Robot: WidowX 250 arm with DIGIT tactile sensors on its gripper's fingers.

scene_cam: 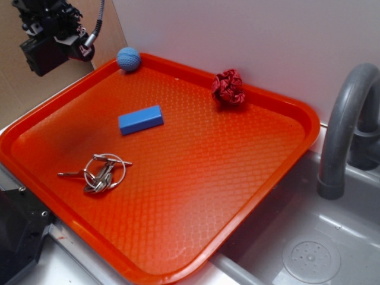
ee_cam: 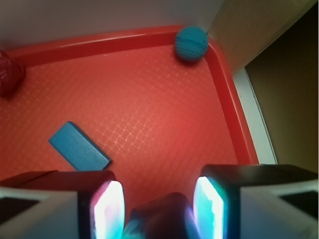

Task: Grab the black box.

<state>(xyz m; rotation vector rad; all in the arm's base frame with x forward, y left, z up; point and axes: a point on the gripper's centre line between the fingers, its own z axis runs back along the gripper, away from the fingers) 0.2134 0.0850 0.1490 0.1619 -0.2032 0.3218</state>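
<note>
Seemingly held: box between the pads

**Gripper**: black, cabled, with two glossy pads that glow pale cyan. It is raised above the tray's far left corner. The jaws stand partly closed around the box.

**Box**: dark, matte, with rounded corners. It sits directly between the pads, with both sides apparently touching them. Only its top shows, so its long axis cannot be told. It is not on the tray, so I judge the grasp made. The next move turns on it staying centred in the jaws.

**Tray**: orange plastic with a raised rim and a diamond-textured floor.

**Keys**: metal, on wire rings, near the front left.

**Blue block**: a smooth bar, lying flat mid-tray.

**Ball**: blue and dimpled, in the far corner against the rim.

**Red wad**: crumpled, at the far rim.

**Faucet**: a grey curved pipe over a grey sink, right of the tray.
</note>
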